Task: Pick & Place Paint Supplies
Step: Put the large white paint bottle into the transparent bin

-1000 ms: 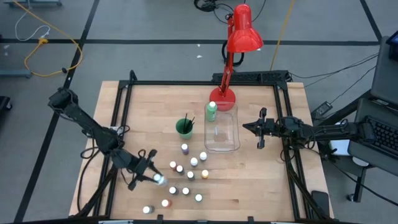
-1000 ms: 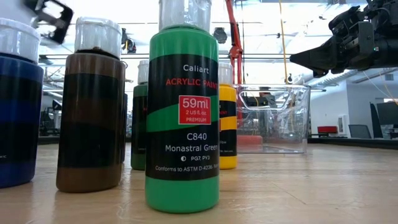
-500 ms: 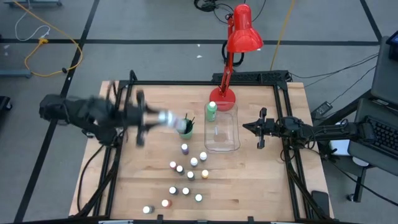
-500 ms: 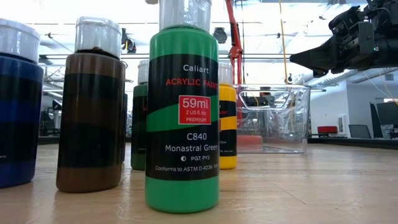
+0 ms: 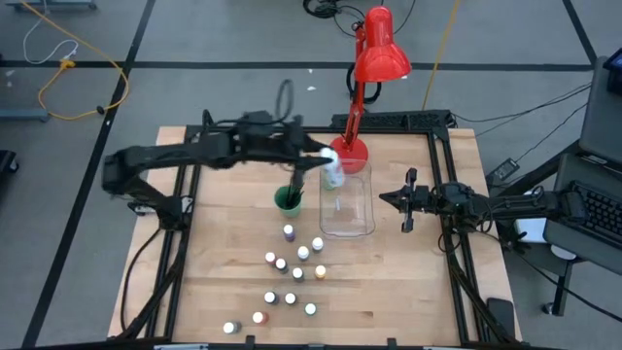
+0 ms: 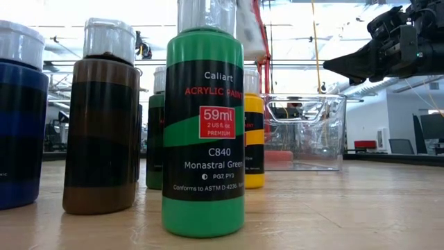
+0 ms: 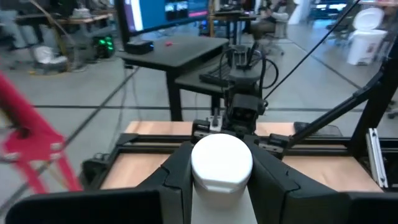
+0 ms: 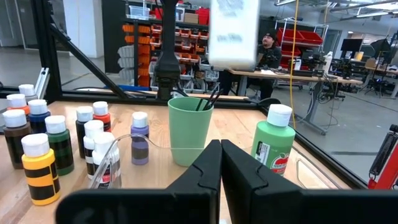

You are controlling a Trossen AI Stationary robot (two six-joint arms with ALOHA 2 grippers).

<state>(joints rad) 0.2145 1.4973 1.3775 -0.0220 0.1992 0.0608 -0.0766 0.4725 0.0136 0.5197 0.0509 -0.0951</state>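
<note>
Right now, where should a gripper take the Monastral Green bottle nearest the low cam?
Probably the cap, from straight above: the Monastral Green bottle stands upright, cap topmost, and the brown bottle close by crowds a sideways approach.

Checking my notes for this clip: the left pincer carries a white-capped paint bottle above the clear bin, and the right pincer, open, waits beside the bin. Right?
One detail is wrong: the right pincer is shut, not open; the right wrist view shows its fingers pressed together. The rest holds: the left pincer carries the white-capped paint bottle above the clear rectangular plastic bin, the right one waiting beside it.
</note>
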